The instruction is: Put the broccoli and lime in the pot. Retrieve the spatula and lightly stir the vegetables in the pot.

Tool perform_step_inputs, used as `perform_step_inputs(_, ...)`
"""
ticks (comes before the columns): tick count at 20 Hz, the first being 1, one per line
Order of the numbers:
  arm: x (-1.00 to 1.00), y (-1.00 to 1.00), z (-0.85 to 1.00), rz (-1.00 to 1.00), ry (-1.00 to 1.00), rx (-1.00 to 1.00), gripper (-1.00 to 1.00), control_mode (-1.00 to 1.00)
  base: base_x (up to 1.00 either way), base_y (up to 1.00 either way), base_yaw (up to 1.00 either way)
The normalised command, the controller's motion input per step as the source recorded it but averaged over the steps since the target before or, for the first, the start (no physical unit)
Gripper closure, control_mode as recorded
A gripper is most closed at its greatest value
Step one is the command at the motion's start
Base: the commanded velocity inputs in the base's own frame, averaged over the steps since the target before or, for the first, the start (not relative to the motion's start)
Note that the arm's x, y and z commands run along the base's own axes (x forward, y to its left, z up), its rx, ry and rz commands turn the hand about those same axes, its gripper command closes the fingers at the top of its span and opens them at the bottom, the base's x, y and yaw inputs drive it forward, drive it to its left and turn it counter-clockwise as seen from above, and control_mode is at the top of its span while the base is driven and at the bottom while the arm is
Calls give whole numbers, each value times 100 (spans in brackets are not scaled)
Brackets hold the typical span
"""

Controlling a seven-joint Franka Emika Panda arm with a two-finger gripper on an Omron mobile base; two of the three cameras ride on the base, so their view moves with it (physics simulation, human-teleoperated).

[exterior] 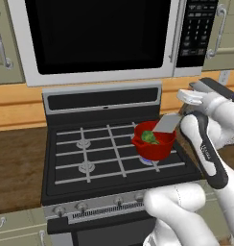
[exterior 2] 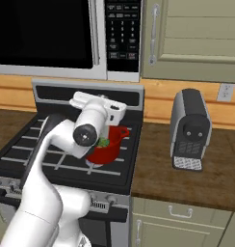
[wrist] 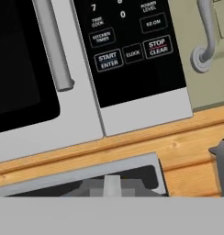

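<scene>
The red pot (exterior: 157, 149) stands on the stove's front right burner, also seen past my arm in the right base view (exterior 2: 110, 152). The dark green broccoli (exterior: 148, 137) lies inside it; I cannot tell the lime apart from the green in there. The spatula (exterior: 167, 123) slants down with its pale grey blade over the pot's far rim. My gripper (exterior: 182, 111) sits just up and right of the blade, shut on the spatula's handle, which the hand hides. In the hand view a pale strip of the spatula (wrist: 111, 186) rises at the bottom.
The stove's back panel (exterior: 102, 100) and the microwave (exterior: 99, 33) rise right behind the pot. A dark coffee machine (exterior 2: 189, 130) stands on the wooden counter to the right. The other burners (exterior: 84, 143) lie bare to the left.
</scene>
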Motion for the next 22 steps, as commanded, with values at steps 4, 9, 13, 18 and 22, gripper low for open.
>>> perform_step_inputs(4,64,-10,-26,1,-8,0,100,-100,0,0,0)
perform_step_inputs(9,80,-9,-26,1,8,0,100,-100,0,0,0)
perform_step_inputs(13,74,-8,-37,0,18,0,100,-100,0,0,0)
perform_step_inputs(18,60,0,-41,0,10,0,100,-100,0,0,0)
perform_step_inputs(22,50,0,-24,3,0,0,100,-100,0,0,0)
